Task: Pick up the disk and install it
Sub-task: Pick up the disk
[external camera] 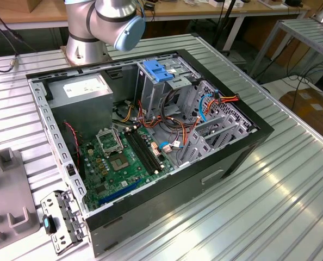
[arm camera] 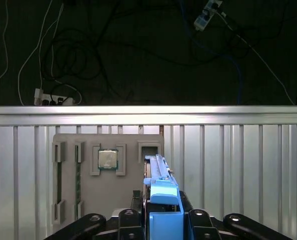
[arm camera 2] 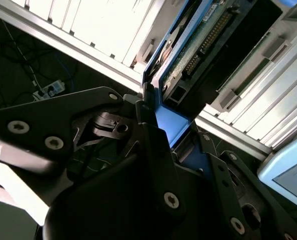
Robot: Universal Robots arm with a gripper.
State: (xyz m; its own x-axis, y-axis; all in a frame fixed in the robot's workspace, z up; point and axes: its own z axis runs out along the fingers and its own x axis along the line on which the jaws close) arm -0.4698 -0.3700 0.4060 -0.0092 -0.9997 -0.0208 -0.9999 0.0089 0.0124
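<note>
Gripper [arm camera: 163, 222] clamped on the disk [arm camera: 157, 172], and both wrist views show it pinching the blue carrier's near end from either side. The disk stands on edge, long axis running straight out ahead of the gripper toward the edge of the surface [arm camera: 238, 165]. It sits over the grey holder tray [arm camera: 88, 195] by that edge, beside the seated chip [arm camera: 108, 159]. Whether it has cleared its slot, I can't tell.

Saw a ribbed aluminium table [arm camera: 238, 165] beneath the claw [arm camera: 163, 220], bright with glare.
Noted, beyond the claw and past the table's edge, a dark floor [arm camera: 138, 50] strewn with cables [arm camera: 63, 55] and a white power strip [arm camera: 41, 95]; spotted wood-topped benches [external camera: 194, 12], a second ribbed table [external camera: 308, 32] and brown cardboard [external camera: 314, 106] farther off in the exterior view.
</note>
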